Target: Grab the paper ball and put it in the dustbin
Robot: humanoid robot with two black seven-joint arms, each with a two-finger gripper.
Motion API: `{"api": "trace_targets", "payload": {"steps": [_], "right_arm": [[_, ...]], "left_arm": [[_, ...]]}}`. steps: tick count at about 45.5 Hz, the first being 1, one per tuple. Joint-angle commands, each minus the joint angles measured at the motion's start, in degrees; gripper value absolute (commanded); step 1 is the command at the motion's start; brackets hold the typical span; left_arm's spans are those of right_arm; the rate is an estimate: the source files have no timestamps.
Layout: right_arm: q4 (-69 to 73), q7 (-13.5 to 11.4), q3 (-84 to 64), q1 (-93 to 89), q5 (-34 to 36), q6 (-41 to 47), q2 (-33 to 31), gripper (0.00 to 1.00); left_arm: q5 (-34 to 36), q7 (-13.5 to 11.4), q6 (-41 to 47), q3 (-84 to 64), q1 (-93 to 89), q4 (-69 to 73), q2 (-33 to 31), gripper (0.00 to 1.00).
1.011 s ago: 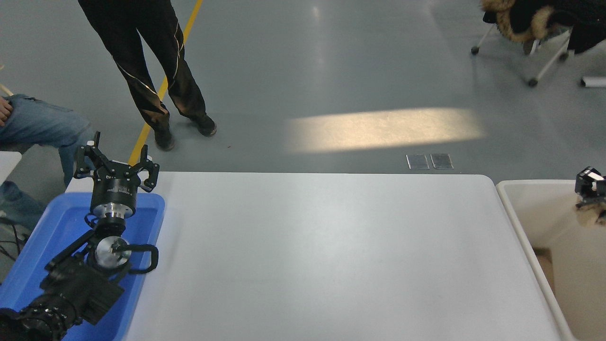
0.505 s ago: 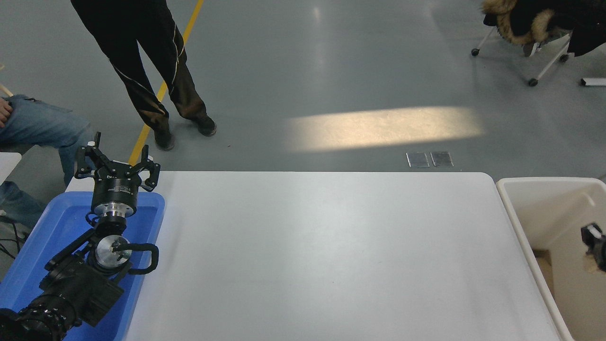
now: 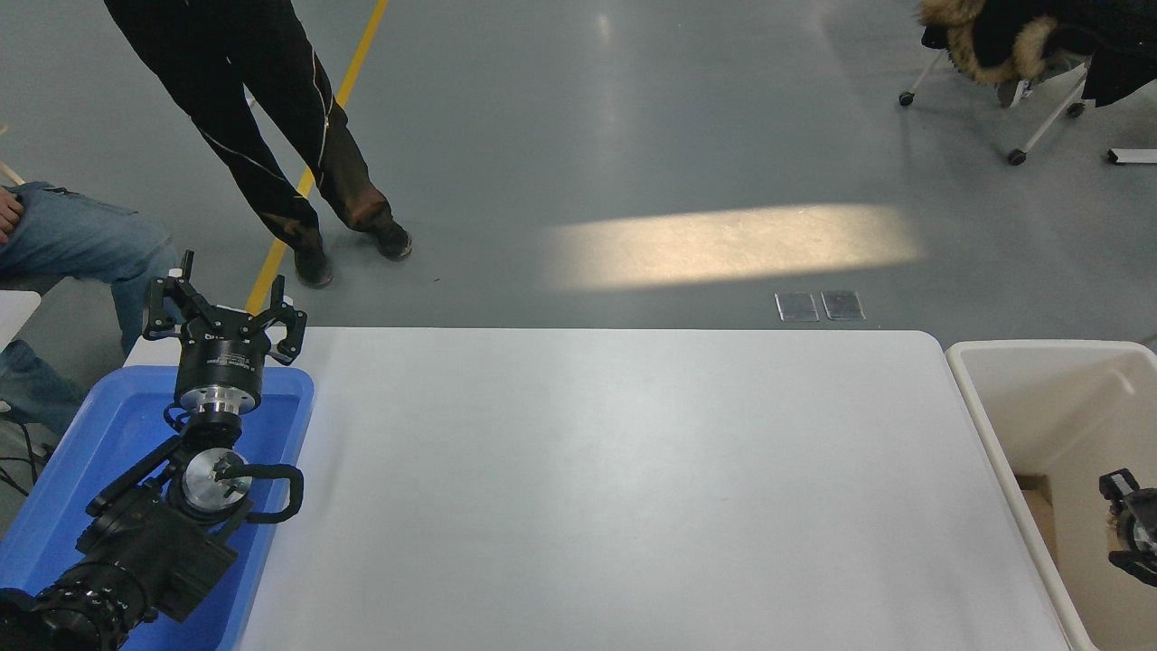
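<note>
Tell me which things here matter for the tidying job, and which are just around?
Job: dustbin; right gripper over it; no paper ball in view.
Just around: blue tray; parked left gripper; white table; chair; people's legs.

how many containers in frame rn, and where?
2. The blue tray sits at the table's left edge, under the parked left gripper. The dustbin stands off the table's right end, with the right gripper over it.

One dustbin [image 3: 994, 425], one tray [image 3: 99, 425], two people [image 3: 262, 117].
</note>
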Motion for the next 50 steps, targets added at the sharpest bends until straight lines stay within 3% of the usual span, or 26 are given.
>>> {"api": "trace_targets", "payload": {"steps": [1,11,20,29,38,50], "right_arm": [[-0.1,0.2,0.3,0.0,0.0,0.1,0.2,1.0],[5.4,0.3,0.4,3.6,-0.1,0.2,-1.7,1.0],[35.1,0.4,-0.5,19.5,-3.6,-1.3,-18.5,1.0],[57.9,0.2,-7.6,38.7,-16.1,-1.9,-26.3,1.0],[74.9,0.3,-26.2,62.8,-16.8,-1.6,-25.0,1.0],[95.0,0.3,-40.6,89.6,-16.2,0.2,-13.0,1.0]], "left_arm": [[0.0,0.0,0.0,0.0,0.0,0.1,0.0,0.99],[0.0,0.0,0.0,0.0,0.1,0.0,0.0,0.99],[0.0,0.0,0.0,0.0,0.1,0.1,0.0,0.99],[0.1,0.0,0.0,0.0,0.0,0.0,0.0,0.99],[0.2,0.1,0.0,0.0,0.0,0.0,0.1,0.99],[0.1,0.1,0.0,0.0,0.0,0.0,0.0,0.99]]}}
